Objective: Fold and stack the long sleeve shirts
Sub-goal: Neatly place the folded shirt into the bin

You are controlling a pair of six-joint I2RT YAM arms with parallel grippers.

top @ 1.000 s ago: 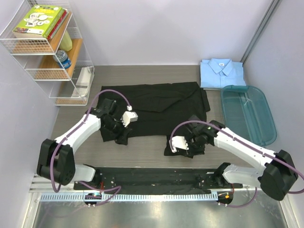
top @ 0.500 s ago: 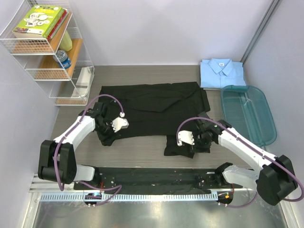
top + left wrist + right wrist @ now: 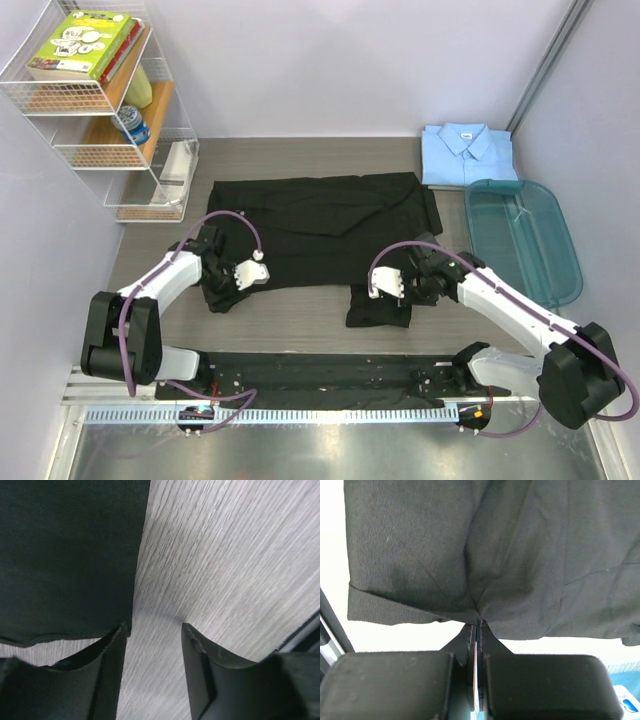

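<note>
The black long sleeve shirt [image 3: 320, 222] lies spread across the middle of the table, one sleeve end [image 3: 378, 308] folded out towards the near edge. The light blue shirt [image 3: 467, 153] sits folded at the far right. My right gripper [image 3: 479, 621] is shut, pinching a puckered edge of the black shirt [image 3: 485, 550]; from above, my right gripper [image 3: 410, 288] is at that sleeve end. My left gripper [image 3: 154, 630] is open over bare table, its left fingertip [image 3: 120, 632] touching the black cloth's edge [image 3: 70, 560]. From above, my left gripper [image 3: 232, 288] is at the shirt's near-left corner.
A teal plastic tub [image 3: 560, 262] stands at the right, just in front of the blue shirt. A wire shelf [image 3: 150, 160] with books and small items stands at the far left. The arms' black base rail [image 3: 330, 378] runs along the near edge.
My right gripper has shut on the black shirt's sleeve end, which now looks narrower. My left gripper has moved down and left to the shirt's near-left edge.
</note>
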